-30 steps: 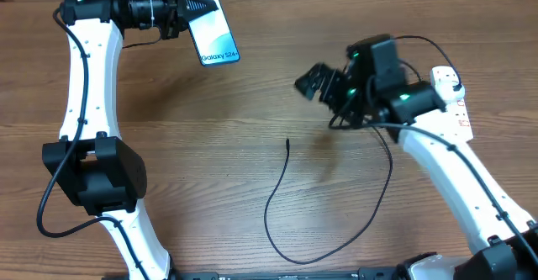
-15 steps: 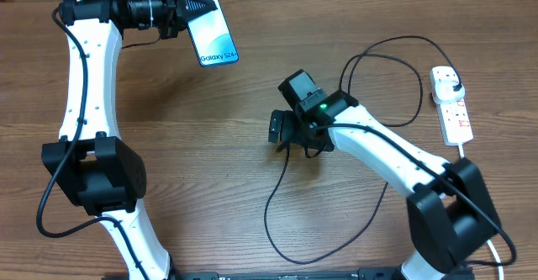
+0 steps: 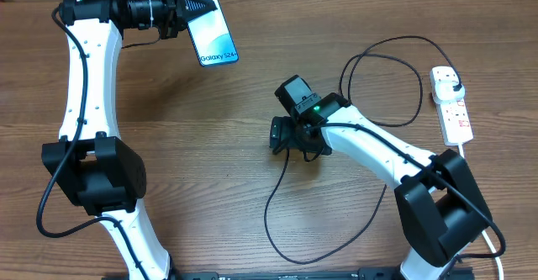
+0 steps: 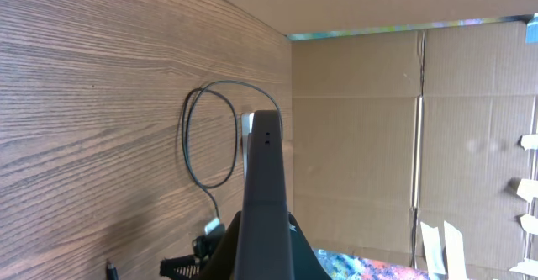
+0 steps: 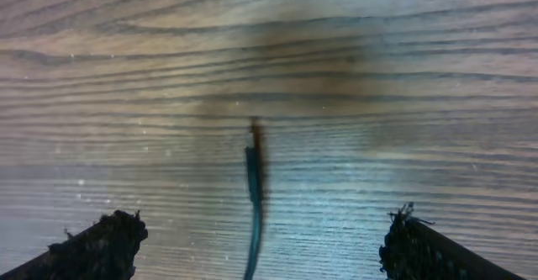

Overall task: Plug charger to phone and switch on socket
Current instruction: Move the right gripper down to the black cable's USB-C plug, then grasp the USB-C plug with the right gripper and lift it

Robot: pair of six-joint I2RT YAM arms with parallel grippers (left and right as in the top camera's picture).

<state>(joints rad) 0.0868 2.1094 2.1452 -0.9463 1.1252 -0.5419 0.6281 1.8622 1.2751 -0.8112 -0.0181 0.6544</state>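
Under your right hand (image 5: 259,228), whose fingers (image 5: 97,246) stand wide apart with nothing between them, the connector end of the charger (image 5: 255,166) lies flat on the worktop (image 5: 378,78). Expect it to be light, thin and limp; the cord will bend away if you pinch it. Take hold on the stiffer connector body just behind the tip, so the tip stays pointed. It sits very low, so the fingers must reach the wood on either side.

The cable loops away to the socket (image 3: 454,112) at the right edge, where its plug looks seated, and the slack seems ample. Your left hand (image 3: 175,13) is clamped on one end of the phone (image 3: 210,26) at the far left. The phone is slim, smooth and breakable, and likely to pivot when pushed.

The wood is bare and plain brown cardboard (image 4: 378,129) walls the space.
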